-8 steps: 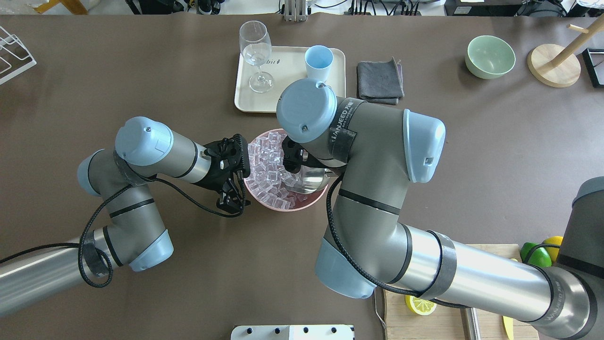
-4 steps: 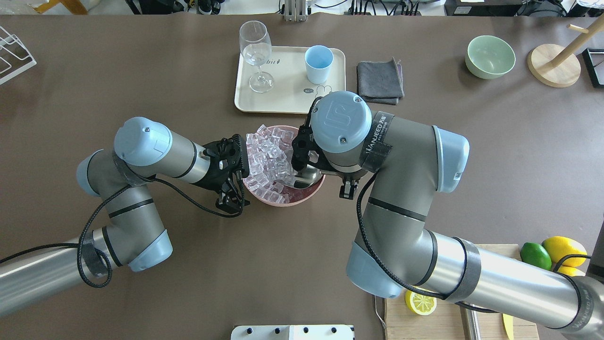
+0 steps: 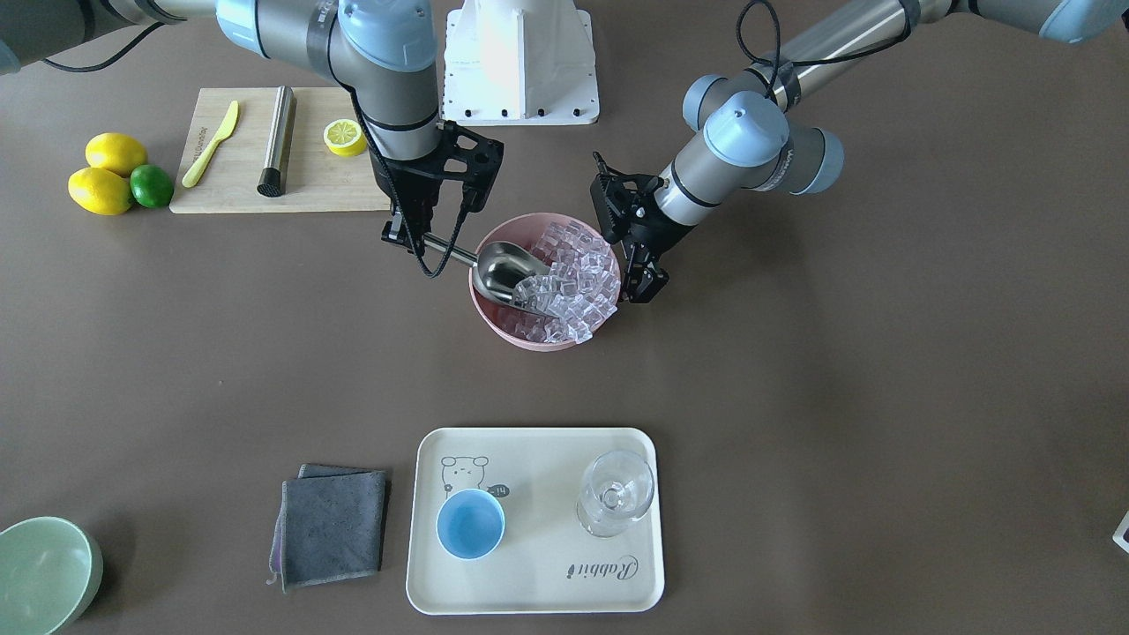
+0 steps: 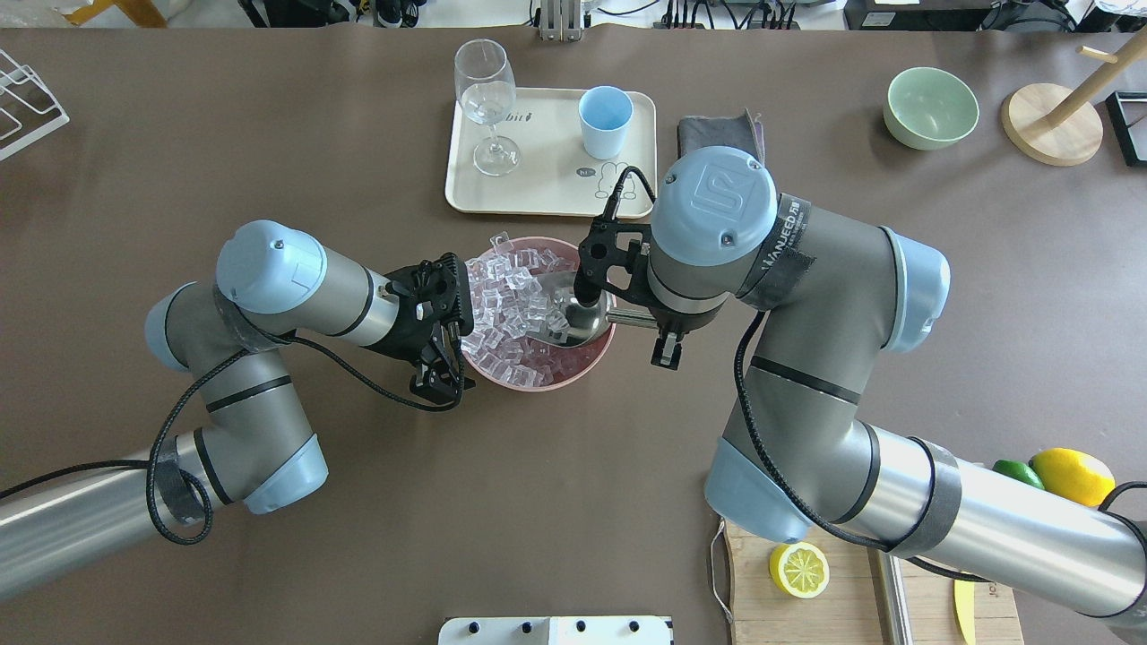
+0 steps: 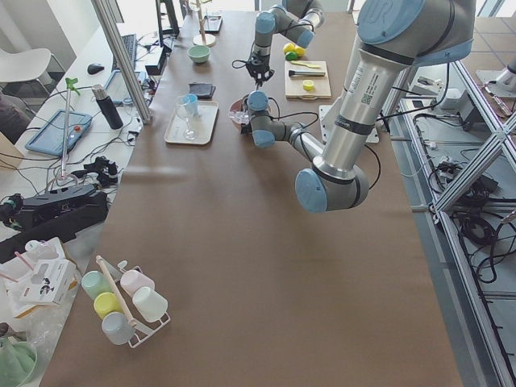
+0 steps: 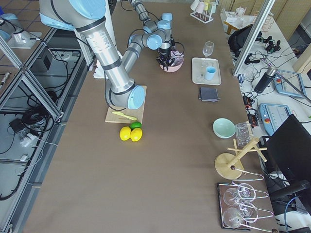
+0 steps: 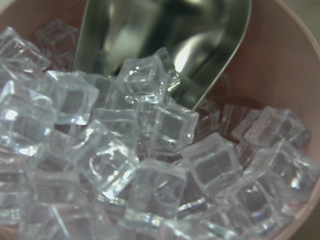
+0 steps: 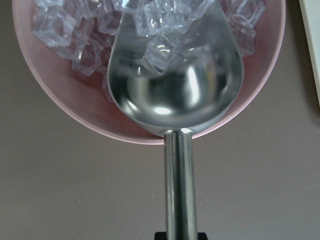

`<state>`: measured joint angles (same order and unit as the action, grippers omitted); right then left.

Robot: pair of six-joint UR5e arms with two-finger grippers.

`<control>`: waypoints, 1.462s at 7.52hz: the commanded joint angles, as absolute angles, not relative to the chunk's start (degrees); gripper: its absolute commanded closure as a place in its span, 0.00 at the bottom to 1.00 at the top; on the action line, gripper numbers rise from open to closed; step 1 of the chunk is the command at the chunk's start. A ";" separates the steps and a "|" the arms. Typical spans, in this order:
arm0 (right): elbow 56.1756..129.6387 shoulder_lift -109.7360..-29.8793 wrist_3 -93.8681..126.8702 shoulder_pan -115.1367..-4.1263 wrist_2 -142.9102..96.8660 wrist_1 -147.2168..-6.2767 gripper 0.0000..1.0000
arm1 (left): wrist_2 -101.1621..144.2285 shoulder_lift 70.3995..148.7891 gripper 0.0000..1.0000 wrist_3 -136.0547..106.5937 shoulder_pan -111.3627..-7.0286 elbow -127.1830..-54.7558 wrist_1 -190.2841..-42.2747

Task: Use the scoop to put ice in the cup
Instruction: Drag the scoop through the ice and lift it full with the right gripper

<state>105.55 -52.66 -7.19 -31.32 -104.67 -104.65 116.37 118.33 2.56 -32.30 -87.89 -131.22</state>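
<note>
Right gripper (image 3: 413, 240), clamped on the scoop (image 3: 503, 266) handle, has dipped slightly. Scoop lies 3-to-9 overhead, trough toward 9 in the ice (image 3: 578, 273).

Clear ice (image 3: 575, 275), silver scoop (image 3: 499, 265), pink bowl (image 3: 529, 342), light-blue cup (image 3: 470, 525), cream tray (image 3: 538, 578)

Nearest the operators' side I see a cream tray (image 3: 547, 476) with a stemmed wine glass (image 3: 615, 492) standing upright on it. Just beside the tray lies a folded grey cloth (image 3: 333, 526), and a pale-green bowl (image 3: 40, 573) sits at the table corner beyond it. A pink bowl (image 3: 520, 339) stands mid-table. Across the table I've got a wooden cutting board (image 3: 317, 181) carrying a yellow knife (image 3: 210, 144), a steel rod (image 3: 276, 139) with a black end and half a lemon (image 3: 344, 137). Two whole lemons (image 3: 100, 191) and a lime (image 3: 151, 186) huddle together just off its end. A round wooden stand (image 4: 1050, 125) and a white wire rack (image 4: 27, 98) sit at opposite ends of the table.
</note>
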 commanded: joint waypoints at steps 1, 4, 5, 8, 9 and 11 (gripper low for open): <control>105.73 -55.98 -4.49 -31.90 -106.26 -96.79 1.00 | 116.37 118.48 0.01 2.46 -32.34 -87.98 -131.22; 106.08 -57.22 -0.62 -31.90 -108.44 -91.85 1.00 | 116.37 118.39 0.01 2.46 -32.34 -87.89 -131.22; 106.00 -57.56 0.86 -31.90 -108.54 -90.37 1.00 | 116.37 118.39 0.01 2.46 -32.34 -87.89 -131.22; 105.91 -61.70 6.13 -31.73 -110.83 -78.68 1.00 | 116.37 118.30 0.01 2.55 -32.34 -87.89 -131.22; 105.91 -62.22 6.67 -31.82 -112.14 -77.36 1.00 | 116.37 118.30 0.01 2.55 -32.26 -87.89 -131.22; 105.91 -62.58 9.31 -32.95 -113.98 -73.93 1.00 | 116.37 118.21 0.01 2.55 -32.26 -87.89 -131.22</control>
